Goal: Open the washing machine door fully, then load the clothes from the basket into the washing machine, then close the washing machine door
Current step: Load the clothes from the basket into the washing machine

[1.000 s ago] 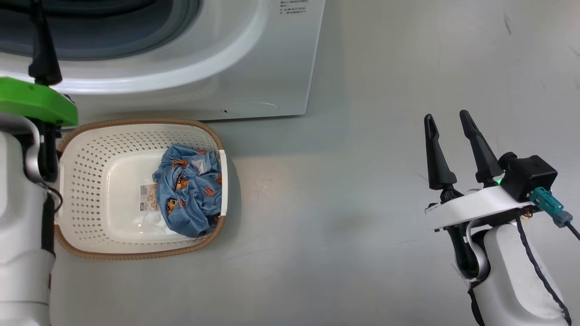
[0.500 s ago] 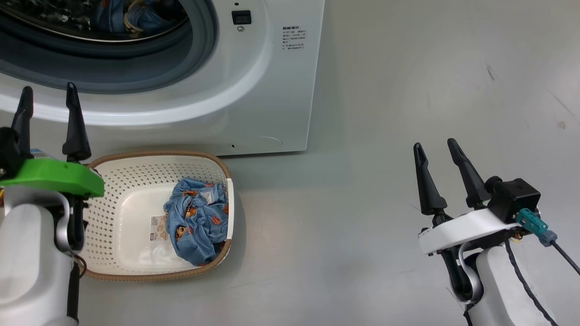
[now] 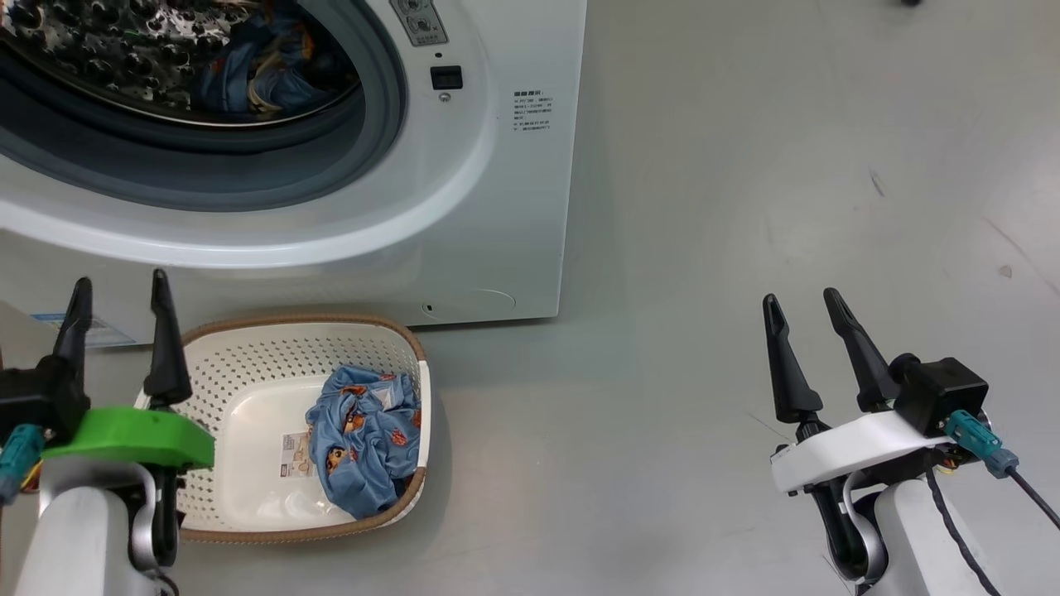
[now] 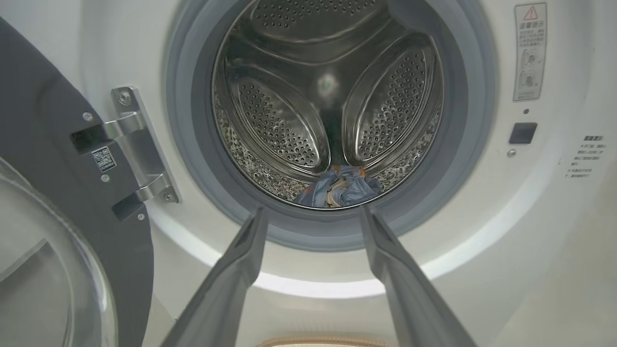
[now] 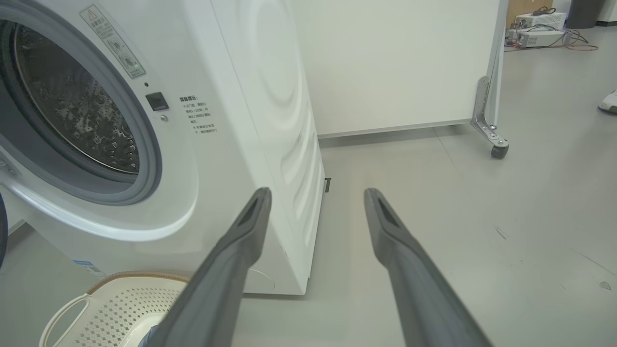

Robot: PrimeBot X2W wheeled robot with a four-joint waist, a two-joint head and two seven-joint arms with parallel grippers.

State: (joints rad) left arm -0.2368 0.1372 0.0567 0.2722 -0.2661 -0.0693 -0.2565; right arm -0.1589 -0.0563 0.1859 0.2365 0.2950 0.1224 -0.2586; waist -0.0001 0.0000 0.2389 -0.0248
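At your far left, the glossy black round door [image 4: 43, 120] with its glass bowl window stands swung wide from the big white front-loading washer [image 3: 513, 207]. Your left gripper [image 3: 118, 283] hovers empty, fingers apart, beside the cream perforated plastic basket [image 3: 306, 320], where one crumpled light-blue printed garment [image 3: 364, 439] lies. Another lies in the steel drum [image 4: 284, 120]. Your right gripper [image 3: 801, 298] is empty too, fingers apart. Loading looks about half done, and the door is not yet closed.

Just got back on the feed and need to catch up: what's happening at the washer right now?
The robot is midway through loading. The washing machine door stands open, and one blue printed garment lies at the bottom of the steel drum. A second garment lies in the cream basket on the floor before the washing machine. Both pincers are open and empty: the left pincer points at the drum, near the basket; the right pincer hangs over the floor to the right.
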